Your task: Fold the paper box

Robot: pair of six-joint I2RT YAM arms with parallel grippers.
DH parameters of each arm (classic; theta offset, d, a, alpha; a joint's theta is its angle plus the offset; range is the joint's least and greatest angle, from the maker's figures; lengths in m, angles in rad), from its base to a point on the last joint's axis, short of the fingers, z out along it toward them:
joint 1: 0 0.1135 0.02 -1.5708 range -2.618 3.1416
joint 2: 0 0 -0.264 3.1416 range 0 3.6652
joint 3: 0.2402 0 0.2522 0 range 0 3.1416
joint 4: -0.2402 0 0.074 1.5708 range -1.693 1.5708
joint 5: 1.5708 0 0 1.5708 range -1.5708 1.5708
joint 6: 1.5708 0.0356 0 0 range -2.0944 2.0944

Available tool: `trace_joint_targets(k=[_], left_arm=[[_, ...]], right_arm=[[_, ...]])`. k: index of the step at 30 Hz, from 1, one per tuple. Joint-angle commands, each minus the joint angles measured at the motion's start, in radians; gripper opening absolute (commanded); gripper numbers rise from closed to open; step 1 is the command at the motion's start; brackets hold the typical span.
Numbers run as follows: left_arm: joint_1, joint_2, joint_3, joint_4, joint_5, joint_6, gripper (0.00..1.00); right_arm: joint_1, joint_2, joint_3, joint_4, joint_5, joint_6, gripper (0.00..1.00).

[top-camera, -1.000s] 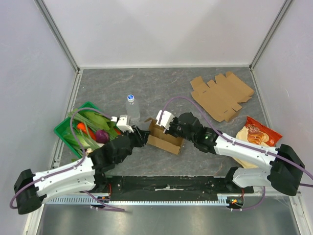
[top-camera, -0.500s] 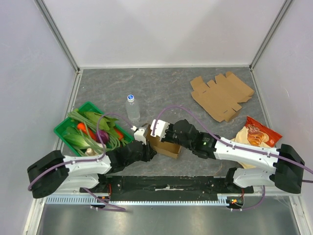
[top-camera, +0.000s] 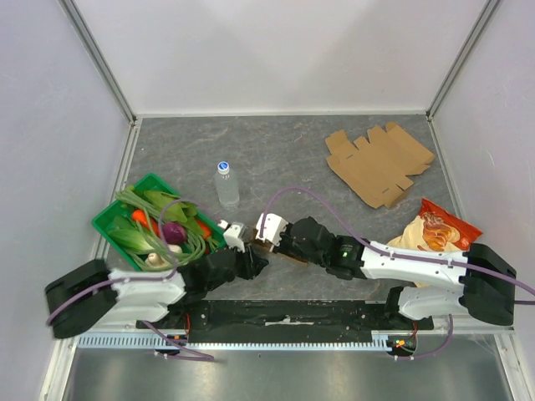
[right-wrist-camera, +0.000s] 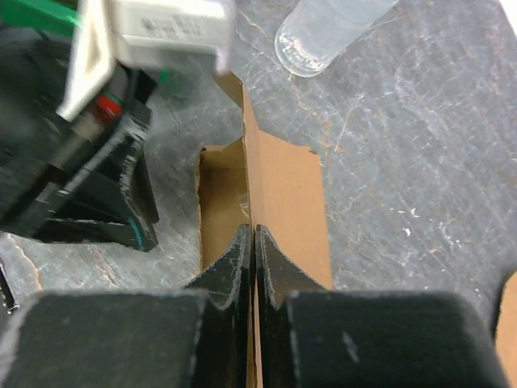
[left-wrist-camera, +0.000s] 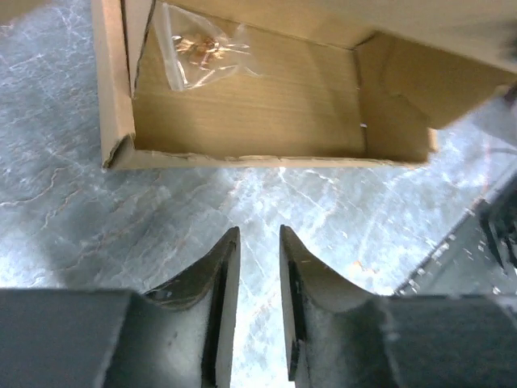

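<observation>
The paper box (left-wrist-camera: 250, 105) is brown cardboard, open at the top, with a small clear bag (left-wrist-camera: 198, 48) lying inside. From above only a sliver of the box (top-camera: 269, 246) shows between the two arms. My left gripper (left-wrist-camera: 258, 234) hovers over bare table just short of the box's near wall, its jaws a little apart and holding nothing; from above the left gripper (top-camera: 255, 261) sits left of the box. My right gripper (right-wrist-camera: 254, 229) pinches the top edge of an upright box wall (right-wrist-camera: 283, 210), reaching in from the right (top-camera: 280, 244).
A flat unfolded cardboard blank (top-camera: 378, 164) lies at the back right. A clear water bottle (top-camera: 226, 185) stands behind the box. A green basket (top-camera: 109, 219) of vegetables sits on the left, and a snack bag (top-camera: 435, 232) on the right.
Both arms have shifted toward the near edge, taking the box with them. The left gripper drew back off the box and its jaws narrowed.
</observation>
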Motion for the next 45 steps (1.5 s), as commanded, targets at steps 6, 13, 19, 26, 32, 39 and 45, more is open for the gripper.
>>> trace_joint_targets(k=[6, 13, 19, 26, 32, 39, 45], left_arm=[[-0.009, -0.798, 0.053, -0.625, 0.196, 0.029, 0.38], [-0.006, -0.726, 0.343, -0.954, -0.07, -0.021, 0.38], [0.106, -0.215, 0.527, -0.772, -0.076, 0.012, 0.26], [0.172, 0.193, 0.61, -0.46, 0.19, 0.118, 0.21], [0.173, 0.238, 0.496, -0.379, 0.162, 0.084, 0.22], [0.173, 0.143, 0.483, -0.386, 0.179, 0.104, 0.32], [0.193, 0.001, 0.546, -0.561, 0.162, 0.155, 0.57]], right_arm=[[0.009, 0.062, -0.053, 0.067, -0.026, 0.111, 0.08], [0.009, 0.065, -0.137, 0.115, -0.031, 0.26, 0.28], [0.008, -0.066, -0.221, 0.09, 0.027, 0.488, 0.61], [-0.053, -0.383, -0.243, -0.139, 0.107, 0.795, 0.72], [-0.433, -0.394, -0.221, -0.191, -0.272, 0.831, 0.65], [-0.636, -0.164, -0.322, 0.05, -0.597, 0.842, 0.32], [-0.636, -0.289, -0.266, -0.167, -0.476, 0.765, 0.45]])
